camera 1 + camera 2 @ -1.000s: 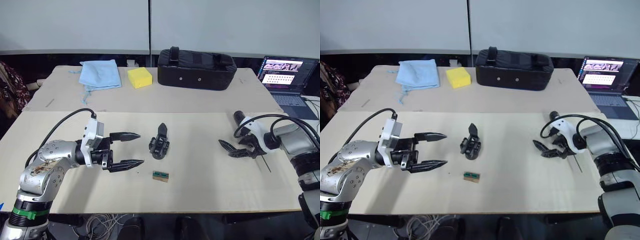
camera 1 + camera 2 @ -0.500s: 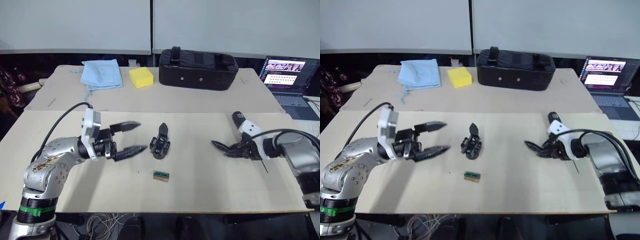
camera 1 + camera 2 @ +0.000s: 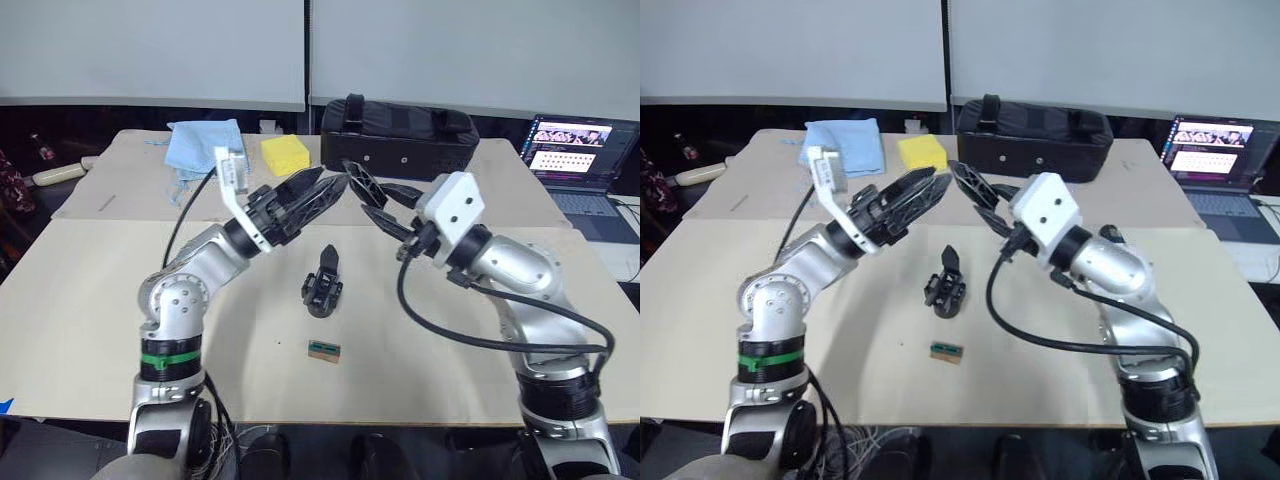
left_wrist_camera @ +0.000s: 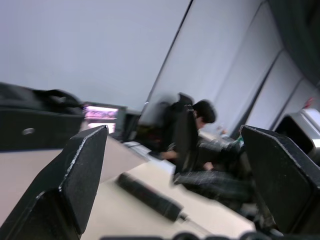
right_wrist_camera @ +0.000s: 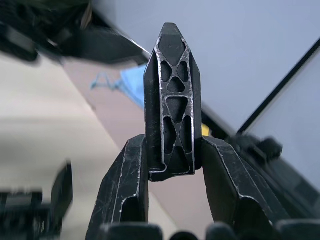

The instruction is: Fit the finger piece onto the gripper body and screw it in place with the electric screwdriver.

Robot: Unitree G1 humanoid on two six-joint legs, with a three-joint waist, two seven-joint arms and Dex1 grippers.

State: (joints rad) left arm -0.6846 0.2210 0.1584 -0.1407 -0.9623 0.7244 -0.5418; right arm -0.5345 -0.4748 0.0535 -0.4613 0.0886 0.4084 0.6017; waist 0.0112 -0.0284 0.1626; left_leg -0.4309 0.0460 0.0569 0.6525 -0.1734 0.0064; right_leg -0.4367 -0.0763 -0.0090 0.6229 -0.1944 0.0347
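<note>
Right end effector [image 5: 170, 165] grips the ribbed black plastic finger piece [image 5: 171, 100] aloft, left end effector [image 3: 310, 192] spread wide; next, probably handing it over to the left one in the air.

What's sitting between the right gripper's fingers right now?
The right gripper is clamped on the finger piece, which stands upright between its fingers with the pointed tip up. The piece's lower end shows between the fingers, so the mounting end can be seen.
</note>
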